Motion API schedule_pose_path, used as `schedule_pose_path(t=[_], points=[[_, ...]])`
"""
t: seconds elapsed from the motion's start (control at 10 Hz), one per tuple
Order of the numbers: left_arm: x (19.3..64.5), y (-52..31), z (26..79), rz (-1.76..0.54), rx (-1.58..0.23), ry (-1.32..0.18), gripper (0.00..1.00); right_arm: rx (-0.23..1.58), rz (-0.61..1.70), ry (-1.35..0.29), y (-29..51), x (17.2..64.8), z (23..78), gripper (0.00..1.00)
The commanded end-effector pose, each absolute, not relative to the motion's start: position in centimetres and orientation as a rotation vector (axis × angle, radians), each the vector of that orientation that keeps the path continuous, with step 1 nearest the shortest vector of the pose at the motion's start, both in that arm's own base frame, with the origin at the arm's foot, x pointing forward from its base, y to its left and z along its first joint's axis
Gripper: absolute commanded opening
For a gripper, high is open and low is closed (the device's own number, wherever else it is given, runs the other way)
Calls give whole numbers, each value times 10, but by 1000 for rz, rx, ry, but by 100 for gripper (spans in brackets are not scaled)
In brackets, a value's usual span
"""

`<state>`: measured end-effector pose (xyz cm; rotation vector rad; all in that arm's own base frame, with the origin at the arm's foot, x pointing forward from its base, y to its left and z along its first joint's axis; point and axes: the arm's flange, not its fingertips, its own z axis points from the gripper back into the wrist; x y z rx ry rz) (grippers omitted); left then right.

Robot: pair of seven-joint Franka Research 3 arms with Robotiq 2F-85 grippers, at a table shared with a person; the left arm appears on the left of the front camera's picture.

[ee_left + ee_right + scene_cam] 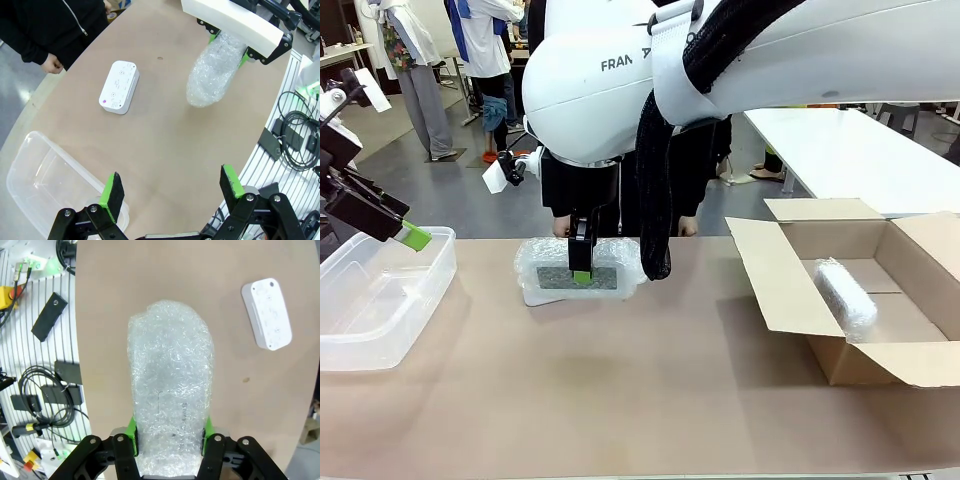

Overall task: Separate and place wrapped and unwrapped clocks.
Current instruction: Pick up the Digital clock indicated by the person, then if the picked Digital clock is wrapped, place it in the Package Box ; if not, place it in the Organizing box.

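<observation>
- Front view: a wrapped clock [615,265] is gripped by the right claw [582,265] at the far middle of the bare brown desk [620,400]. A second wrapped clock [845,298] is laid in the cardboard box [785,290]. The carrying step is judged to be in hand, and a move right, over the box, is called for next. People are seen standing on a grey floor behind.
- Left wrist view: the left claw [171,187] is spread wide and empty above the clear tub [35,170]. The bare clock [119,87] is laid flat on the desk.
- Right wrist view: the wrap is pinched between the green pads [131,432].

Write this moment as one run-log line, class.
left gripper: open, by clear bin | right gripper: shut on wrapped clock | bare clock: on table | second wrapped clock: in cardboard box
</observation>
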<state>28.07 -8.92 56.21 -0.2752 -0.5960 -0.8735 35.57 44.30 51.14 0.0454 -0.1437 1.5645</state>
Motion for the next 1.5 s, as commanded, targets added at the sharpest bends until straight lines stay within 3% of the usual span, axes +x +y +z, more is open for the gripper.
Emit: schedule_pose_path(t=[0.0,0.9,1.0,1.3,1.4], points=[[281,-89,561,-875,-291,-596,100,59,1562,-136,442,355,515,0],[281,-89,561,-875,-291,-596,100,59,1562,-136,442,355,515,0],[281,-89,561,-875,-291,-596,100,45,1564,-144,443,356,511,52],[281,-89,561,-875,-291,-596,100,0,1118,-419,342,372,594,52],[281,-89,561,-875,-291,-596,100,5,982,-430,302,376,608,52]])
